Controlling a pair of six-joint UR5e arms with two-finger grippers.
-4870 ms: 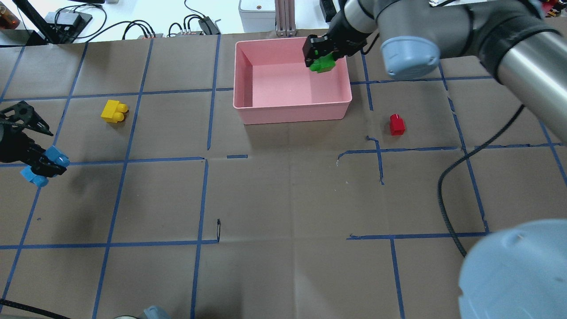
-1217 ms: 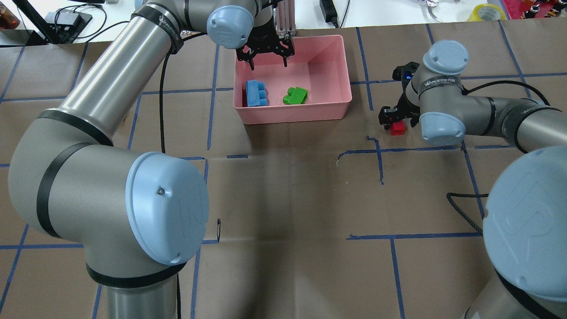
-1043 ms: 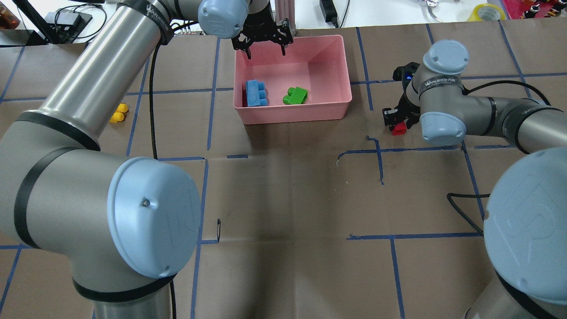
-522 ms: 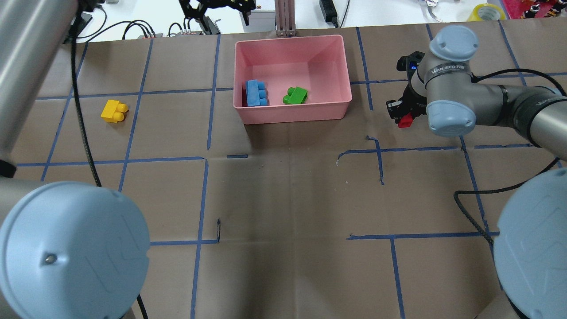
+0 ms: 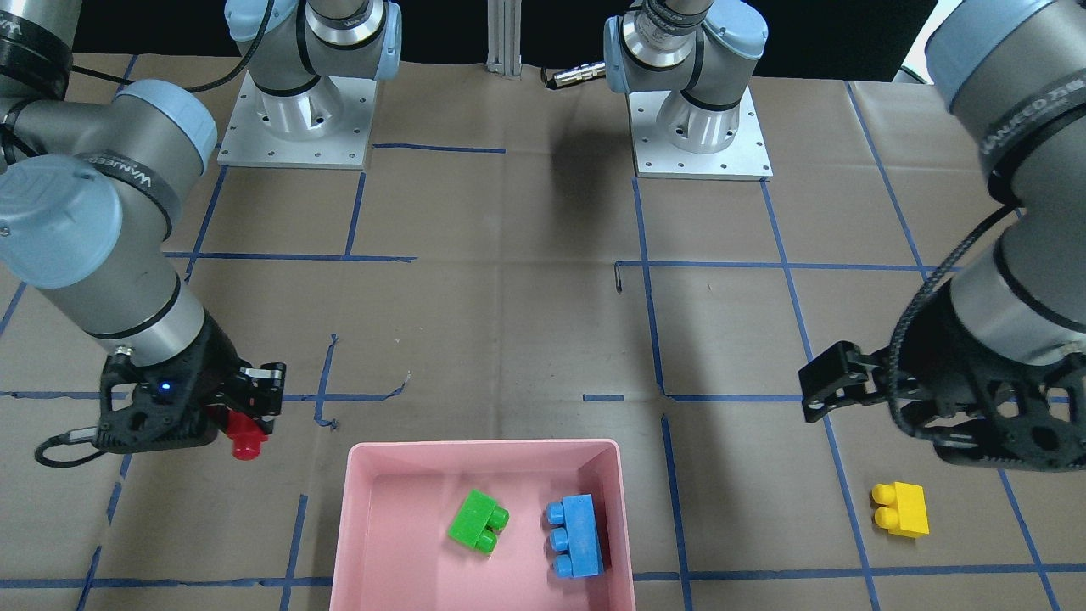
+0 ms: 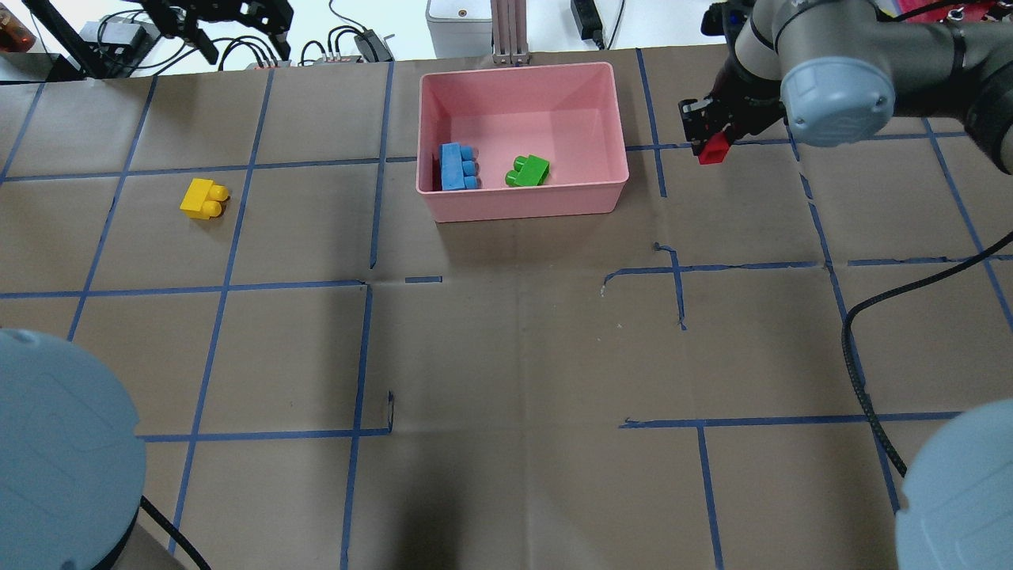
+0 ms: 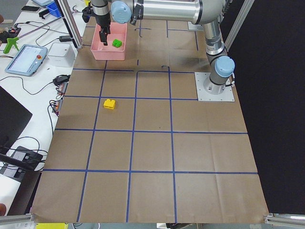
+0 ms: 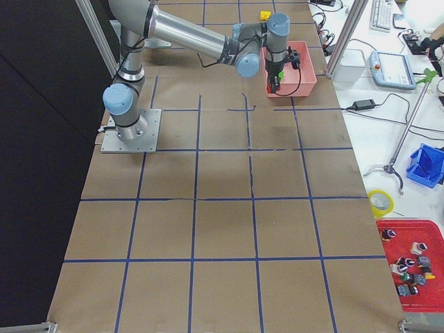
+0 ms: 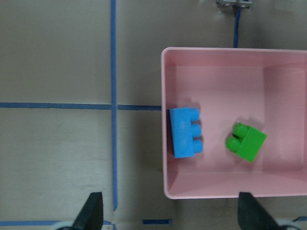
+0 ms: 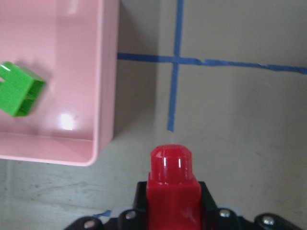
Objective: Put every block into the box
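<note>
My left gripper hangs high above the desk, over the stretch between the yellow block and the box. It is spread wide and holds nothing; its wrist camera looks straight down past both fingertips onto the box's left wall. The yellow block lies alone on the desk, well to the left of the box, with its two studs pointing sideways toward the box.

The pink box sits near the far edge of the desk, about midway across. Two blocks lie on its floor. The blue block rests against the left wall with its three studs facing right. The green block lies just beside it toward the middle, not touching it, with its studs turned toward the blue one. Both are close to the wall nearest me.

To the right of the box, my right gripper is closed on the red block, pinching its body so that the single stud sticks out past the fingers. The block hangs clear of the desk, just outside the box's right wall and not over the box.
</note>
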